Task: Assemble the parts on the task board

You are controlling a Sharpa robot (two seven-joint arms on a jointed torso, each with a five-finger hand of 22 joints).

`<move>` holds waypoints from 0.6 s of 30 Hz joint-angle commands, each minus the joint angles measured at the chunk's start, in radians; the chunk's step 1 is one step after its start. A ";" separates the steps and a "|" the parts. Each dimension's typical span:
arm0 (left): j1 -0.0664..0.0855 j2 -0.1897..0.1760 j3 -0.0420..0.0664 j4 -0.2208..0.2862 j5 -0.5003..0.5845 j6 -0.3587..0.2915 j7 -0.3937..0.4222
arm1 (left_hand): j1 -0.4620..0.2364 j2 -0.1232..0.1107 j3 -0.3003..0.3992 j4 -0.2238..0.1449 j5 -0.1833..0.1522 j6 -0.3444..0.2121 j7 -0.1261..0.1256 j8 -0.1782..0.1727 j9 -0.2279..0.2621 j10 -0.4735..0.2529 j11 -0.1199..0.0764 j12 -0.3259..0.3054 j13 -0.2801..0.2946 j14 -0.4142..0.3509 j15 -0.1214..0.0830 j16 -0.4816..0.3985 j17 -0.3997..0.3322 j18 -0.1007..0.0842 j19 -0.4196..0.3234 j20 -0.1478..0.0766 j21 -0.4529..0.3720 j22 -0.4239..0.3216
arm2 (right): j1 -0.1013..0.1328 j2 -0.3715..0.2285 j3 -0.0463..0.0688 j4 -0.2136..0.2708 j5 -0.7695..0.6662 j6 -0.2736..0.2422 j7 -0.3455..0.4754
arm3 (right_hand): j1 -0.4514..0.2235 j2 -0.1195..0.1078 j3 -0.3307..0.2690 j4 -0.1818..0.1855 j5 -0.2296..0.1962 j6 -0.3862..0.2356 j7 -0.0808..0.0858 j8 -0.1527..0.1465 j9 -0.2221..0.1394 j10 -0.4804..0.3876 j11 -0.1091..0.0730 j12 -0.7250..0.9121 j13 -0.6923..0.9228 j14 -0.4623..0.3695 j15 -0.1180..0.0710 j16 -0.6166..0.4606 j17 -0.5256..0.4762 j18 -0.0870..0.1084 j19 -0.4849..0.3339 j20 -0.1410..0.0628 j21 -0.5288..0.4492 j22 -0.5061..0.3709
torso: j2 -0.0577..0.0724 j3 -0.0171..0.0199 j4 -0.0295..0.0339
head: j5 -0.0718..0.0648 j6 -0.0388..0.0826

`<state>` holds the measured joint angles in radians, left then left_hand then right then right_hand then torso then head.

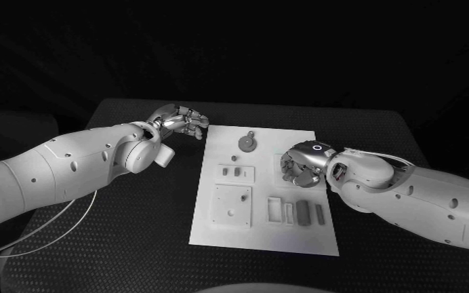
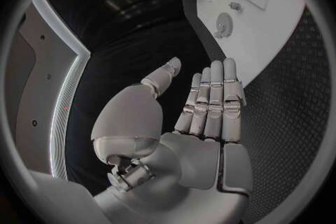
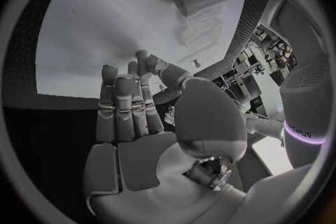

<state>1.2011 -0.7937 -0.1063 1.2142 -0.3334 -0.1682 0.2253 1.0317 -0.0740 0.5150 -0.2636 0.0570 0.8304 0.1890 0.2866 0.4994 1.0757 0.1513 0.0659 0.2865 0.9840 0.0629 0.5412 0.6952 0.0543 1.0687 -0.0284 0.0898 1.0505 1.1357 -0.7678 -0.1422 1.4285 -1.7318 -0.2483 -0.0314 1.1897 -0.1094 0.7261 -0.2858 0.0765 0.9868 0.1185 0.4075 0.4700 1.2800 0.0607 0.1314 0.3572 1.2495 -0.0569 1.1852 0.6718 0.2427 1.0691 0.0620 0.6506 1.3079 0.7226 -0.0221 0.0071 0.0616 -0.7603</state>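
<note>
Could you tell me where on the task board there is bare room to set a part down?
The task board is bare along its near edge and at its far right corner. It is crowded around the round part, the square plate and the row of blocks; the right hand covers the right edge.

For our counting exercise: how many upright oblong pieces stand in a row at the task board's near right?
4: two pale ones on the left, then a dark one, a smaller dark one on the right.

Both hands — left hand (image 1: 179,121), right hand (image 1: 303,164) — empty, fingers extended on the left, curled on the right
</note>
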 commanded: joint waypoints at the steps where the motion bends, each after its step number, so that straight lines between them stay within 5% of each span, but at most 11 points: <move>1: 0.001 0.002 0.001 0.002 0.004 0.013 0.006 | -0.007 0.000 -0.002 0.005 -0.002 -0.004 0.002 0.005 -0.001 0.000 0.003 0.002 -0.001 0.001 0.007 -0.005 0.001 0.011 0.005 -0.002 -0.004 -0.001 | -0.001 -0.002 0.000 0.009 -0.013 -0.055 -0.001 | 0.013 0.030 -0.001 -0.003 0.004 0.015 -0.006 0.009 0.010 0.030 -0.021 0.018 0.031 0.010 -0.014 0.007 0.000 0.019 0.011 -0.006 0.006 0.021 | 0.000 0.0002 0.0005 | -0.001 -0.001; 10: 0.001 0.003 0.001 0.000 0.004 0.015 0.007 | -0.007 0.001 -0.002 0.005 -0.002 -0.004 0.002 0.005 -0.001 0.000 0.003 0.002 -0.001 0.001 0.006 -0.005 0.002 0.011 0.005 -0.002 -0.005 -0.001 | -0.001 -0.018 0.004 0.038 -0.017 -0.097 -0.014 | 0.014 0.030 0.001 -0.005 0.004 0.033 -0.015 0.019 0.024 0.050 -0.031 0.027 0.046 0.025 -0.023 0.012 -0.001 0.019 0.025 -0.014 0.013 0.021 | 0.000 -0.0002 0.0000 | 0.001 -0.003; 18: 0.001 0.004 0.001 -0.001 0.004 0.015 0.007 | -0.007 0.001 -0.002 0.005 -0.002 -0.004 0.002 0.005 -0.001 0.000 0.003 0.003 -0.001 0.001 0.006 -0.006 0.003 0.011 0.005 -0.002 -0.005 -0.001 | 0.009 -0.036 0.026 0.096 -0.019 -0.092 -0.015 | 0.015 0.028 0.002 -0.005 0.004 0.036 -0.016 0.020 0.027 0.052 -0.032 0.028 0.049 0.027 -0.024 0.013 -0.001 0.019 0.027 -0.016 0.014 0.021 | 0.000 -0.0007 0.0006 | 0.009 -0.004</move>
<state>1.2010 -0.7918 -0.1063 1.2124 -0.3334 -0.1663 0.2250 1.0317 -0.0740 0.5150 -0.2636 0.0570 0.8303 0.1890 0.2866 0.4995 1.0757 0.1512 0.0659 0.2866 0.9840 0.0629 0.5412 0.6962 0.0520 1.0686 -0.0284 0.0898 1.0505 1.1425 -0.8024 -0.1171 1.5122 -1.7374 -0.3303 -0.0446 1.1838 -0.1034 0.7226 -0.2886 0.0779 1.0152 0.1002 0.4219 0.4801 1.3014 0.0530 0.1566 0.3572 1.2650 -0.0692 1.1918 0.6719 0.2470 1.0901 0.0481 0.6604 1.3077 0.7223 -0.0227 0.0075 0.0660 -0.7632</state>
